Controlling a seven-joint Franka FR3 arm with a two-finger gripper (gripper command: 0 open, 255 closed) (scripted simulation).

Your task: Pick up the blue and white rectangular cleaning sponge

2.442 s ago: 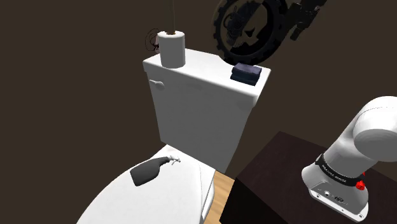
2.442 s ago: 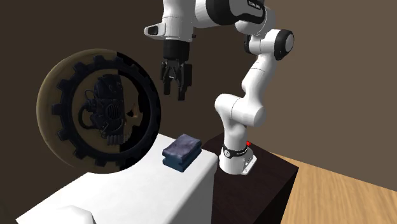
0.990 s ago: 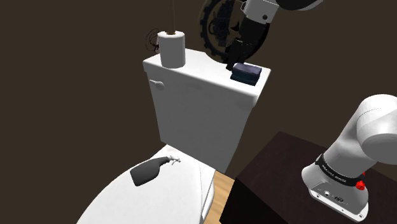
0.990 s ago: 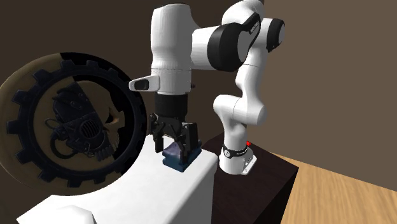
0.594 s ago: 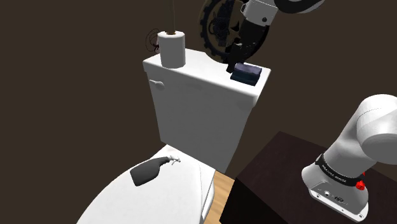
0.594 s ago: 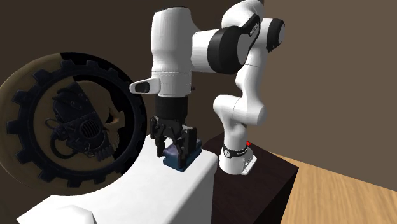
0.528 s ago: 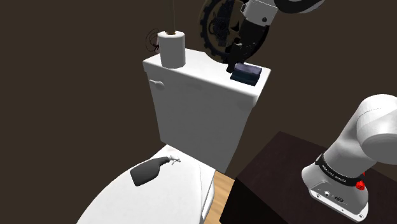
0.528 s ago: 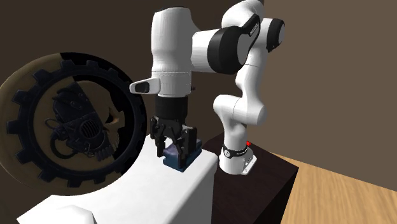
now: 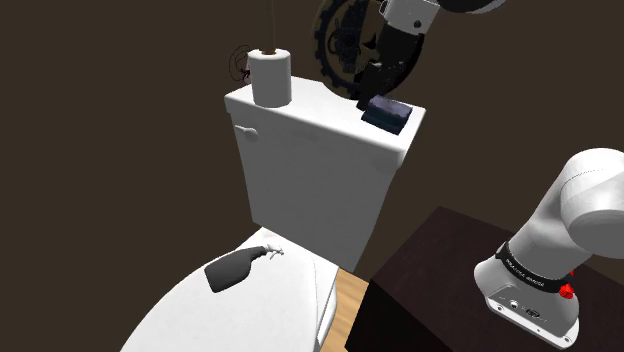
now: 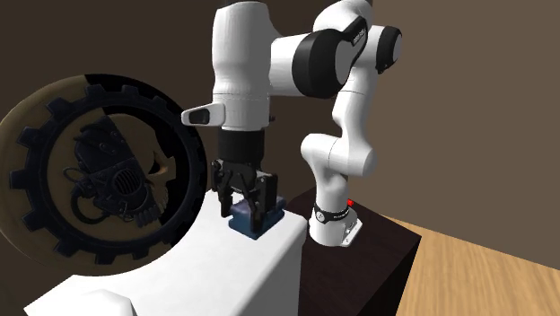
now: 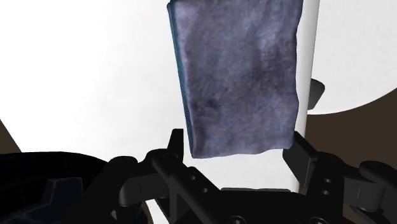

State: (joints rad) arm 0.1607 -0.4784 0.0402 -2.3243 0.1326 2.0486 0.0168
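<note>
The sponge (image 9: 391, 113) is a dark blue-grey rectangular block at the end of the white toilet tank lid (image 9: 310, 112) nearest the arm. My black gripper (image 9: 381, 103) comes down from above and is shut on it, one finger on each long side. In the second exterior view the sponge (image 10: 244, 215) sits between the fingers of the gripper (image 10: 242, 207), just off the lid (image 10: 202, 265). In the wrist view the sponge (image 11: 235, 76) is clasped at its near end by the gripper (image 11: 236, 151), with the white lid behind it.
A toilet paper roll (image 9: 270, 77) stands at the tank lid's far end. A dark bottle (image 9: 237, 268) lies on the closed toilet seat below. A large dark gear-shaped ornament (image 10: 99, 171) stands at the back edge of the tank. The dark stand (image 9: 430, 290) is beside the toilet, on a wooden floor (image 10: 485, 269).
The gripper came down from high above the tank, closed around the sponge, and has now risen slightly, tilting the sponge up off the lid.
</note>
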